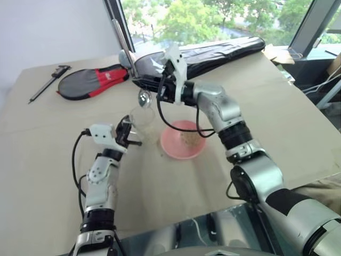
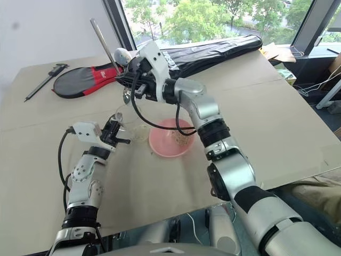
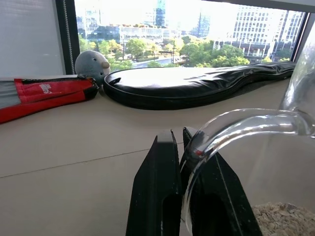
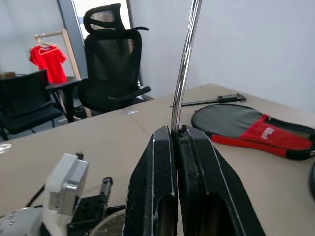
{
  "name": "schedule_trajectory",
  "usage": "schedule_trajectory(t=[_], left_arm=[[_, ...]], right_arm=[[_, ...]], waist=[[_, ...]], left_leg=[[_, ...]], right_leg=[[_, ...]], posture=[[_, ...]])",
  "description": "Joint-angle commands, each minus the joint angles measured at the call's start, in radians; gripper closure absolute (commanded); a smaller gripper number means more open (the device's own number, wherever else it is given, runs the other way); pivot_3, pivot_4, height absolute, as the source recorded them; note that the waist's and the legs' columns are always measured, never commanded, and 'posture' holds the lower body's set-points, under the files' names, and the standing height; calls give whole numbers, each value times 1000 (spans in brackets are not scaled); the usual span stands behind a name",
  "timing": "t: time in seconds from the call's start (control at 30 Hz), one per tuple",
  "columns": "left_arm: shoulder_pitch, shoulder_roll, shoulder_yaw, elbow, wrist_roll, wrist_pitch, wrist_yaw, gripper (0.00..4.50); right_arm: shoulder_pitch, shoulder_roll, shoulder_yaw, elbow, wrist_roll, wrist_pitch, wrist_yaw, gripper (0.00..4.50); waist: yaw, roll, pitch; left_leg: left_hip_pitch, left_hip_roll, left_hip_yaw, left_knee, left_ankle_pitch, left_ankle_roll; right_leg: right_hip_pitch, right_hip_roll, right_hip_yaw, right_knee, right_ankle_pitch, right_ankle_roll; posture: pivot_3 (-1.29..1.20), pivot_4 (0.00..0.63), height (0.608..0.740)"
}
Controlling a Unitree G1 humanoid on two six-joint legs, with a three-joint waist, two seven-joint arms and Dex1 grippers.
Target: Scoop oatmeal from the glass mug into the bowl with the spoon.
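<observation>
The slim silver metal spoon is gripped in the right gripper jaws above the clear glass mug, whose handle is clamped by the left gripper; the pink bowl sits just beside, and a red-and-grey racket cover and long black bag lie behind on the counter.

Spoon: polished metal, mirror-shiny. Mug: clear smooth glass w/ dry flaky oatmeal inside. Bowl: glossy pink. Table: matt beige, cardboard-like. Racket covers: red/grey cloth; black w/ slight sheen. Gripper fingers: matt black, finely textured.
</observation>
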Motion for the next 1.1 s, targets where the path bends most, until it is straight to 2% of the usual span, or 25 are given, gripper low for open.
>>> schedule_trajectory(t=[0.03, 0.33, 0.6, 0.93, 0.97, 1.0, 1.07, 1.1], left_arm=[[49, 14, 11, 48, 31, 41, 8, 4500], [49, 14, 9, 49, 35, 43, 9, 4500], [53, 17, 11, 47, 35, 42, 7, 4500], [47, 17, 10, 50, 35, 40, 7, 4500], [47, 17, 10, 50, 35, 40, 7, 4500], [47, 16, 10, 50, 35, 39, 7, 4500], [47, 15, 10, 51, 34, 42, 8, 4500], [47, 13, 11, 50, 31, 47, 9, 4500]], right_arm=[[27, 9, 30, -66, -8, -45, -13, 4413], [125, 10, 109, -107, -54, -139, -17, 4413], [147, 11, 136, -91, -73, -211, -13, 4413], [155, -15, 173, -72, -110, -215, -7, 4413], [154, -16, 171, -70, -109, -217, -8, 3795], [151, -16, 167, -69, -105, -217, -9, 3487], [148, -13, 157, -67, -99, -224, -19, 2485], [146, -12, 154, -66, -97, -226, -24, 2485]], waist=[[0, 0, 0], [0, 0, 0], [0, 0, 0], [1, 0, 0], [1, 0, 0], [1, 0, 0], [0, 0, 0], [0, 0, 0]], left_leg=[[0, 0, 0, 0, 0, 0], [0, 0, 0, 0, 0, 0], [1, 0, 0, 0, 0, 0], [1, 0, 0, 0, 0, 0], [1, 0, 0, 0, 0, 0], [1, 0, 0, 0, 0, 0], [1, 0, 0, 0, 0, 0], [1, 0, 0, 0, 0, 0]], right_leg=[[0, 0, 0, 0, 0, 0], [0, 0, 0, 0, 0, 0], [0, 1, 0, 0, 0, 0], [1, 1, 0, 0, 0, 0], [1, 1, 0, 0, 0, 0], [1, 1, 0, 0, 0, 0], [1, 1, 0, 0, 0, 0], [1, 1, 0, 0, 0, 0]], posture=[[0, 150, 740], [0, 150, 740], [0, 150, 740], [0, 150, 740], [0, 150, 740], [0, 150, 740], [0, 150, 740], [0, 150, 740]])
